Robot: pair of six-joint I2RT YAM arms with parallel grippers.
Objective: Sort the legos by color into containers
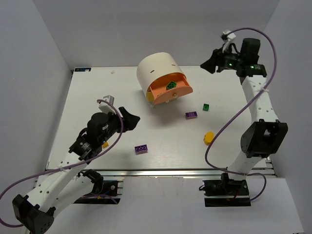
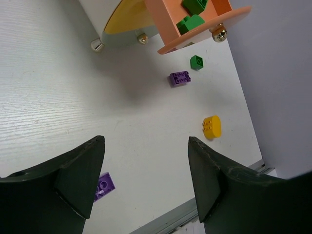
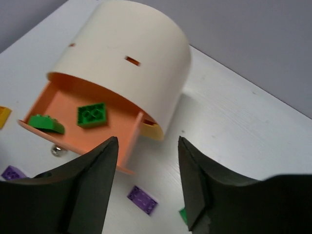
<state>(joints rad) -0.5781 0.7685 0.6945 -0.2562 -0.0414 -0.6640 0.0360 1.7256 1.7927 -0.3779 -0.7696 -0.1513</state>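
Note:
The cream cabinet [image 1: 157, 72] stands at the back with its peach drawer [image 1: 176, 92] pulled out. Two green legos [image 3: 92, 114] [image 3: 46, 123] lie in that drawer. On the table lie a third green lego [image 1: 207, 107], a purple one [image 1: 191, 115], a second purple one [image 1: 141, 148] and a yellow one [image 1: 208, 137]. Another yellow piece [image 1: 105, 144] peeks out under the left arm. My left gripper [image 1: 130, 119] hangs open and empty left of the drawer. My right gripper [image 1: 208, 63] is open and empty, raised right of the cabinet.
The yellow drawer [image 2: 129, 17] below the peach one is shut, its knob [image 2: 142, 38] showing. The table's near metal edge [image 1: 161, 171] runs just in front of the purple lego. Grey walls enclose the table on three sides.

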